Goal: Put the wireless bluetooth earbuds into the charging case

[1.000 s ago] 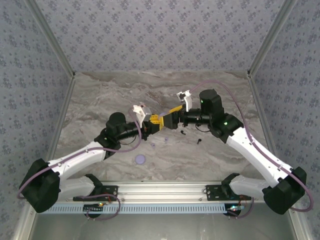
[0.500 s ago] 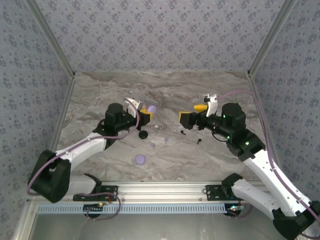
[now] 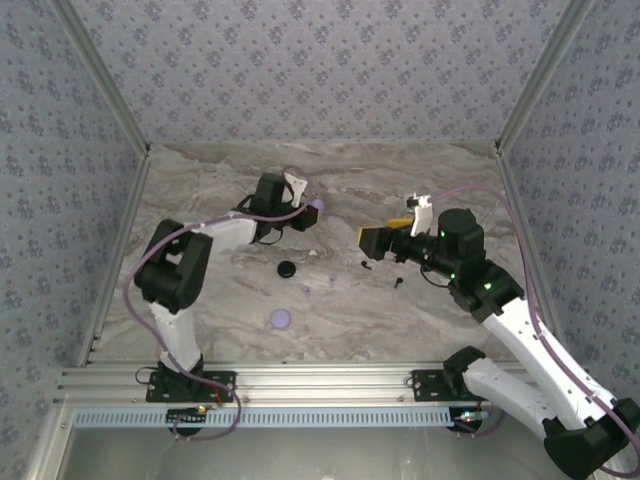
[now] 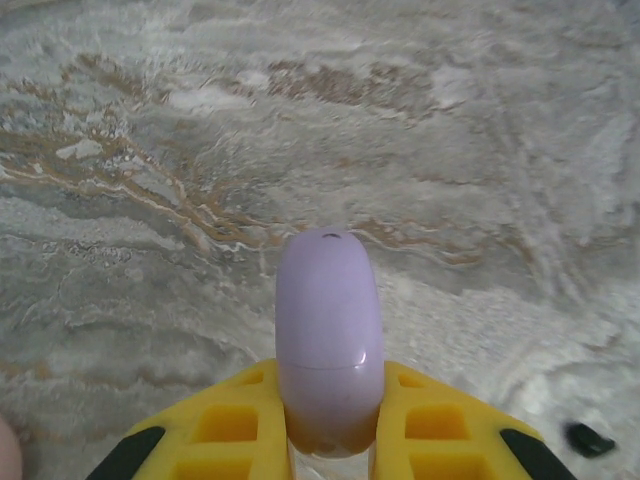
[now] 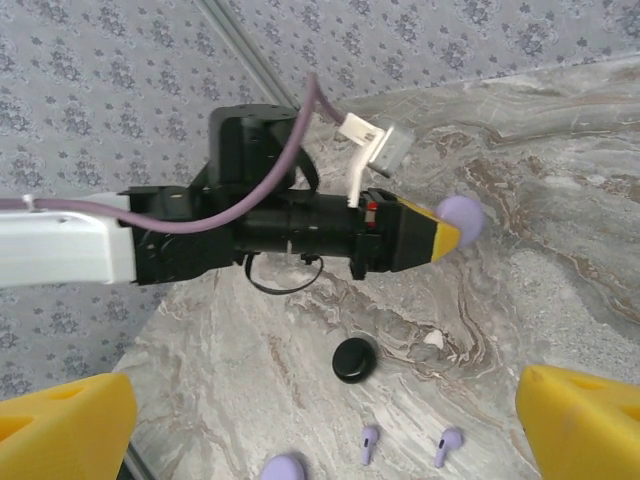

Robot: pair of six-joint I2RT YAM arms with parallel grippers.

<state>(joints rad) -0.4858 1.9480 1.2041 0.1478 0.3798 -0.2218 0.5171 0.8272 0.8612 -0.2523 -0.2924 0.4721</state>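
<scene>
While your left gripper (image 4: 330,420) pinched the smooth lavender charging case (image 4: 329,320) by one end toward 12 o'clock on the table (image 3: 450,180), your right gripper (image 3: 385,228) gaped empty and the lavender earbuds (image 5: 370,440) lay at 6 o'clock of the case, so that shallow grip risked the case twisting out.

Case (image 4: 329,320) base hidden (in L tool (image 4: 329,390))

Left arm (image 3: 172,268), right arm (image 3: 520,328): white link shells, black joint housings, lavender cables (image 5: 300,150), white wrist plug (image 5: 378,150). Left gripper (image 3: 308,213), right gripper (image 3: 372,238): yellow fingers (image 4: 230,430), black-edged.
</scene>
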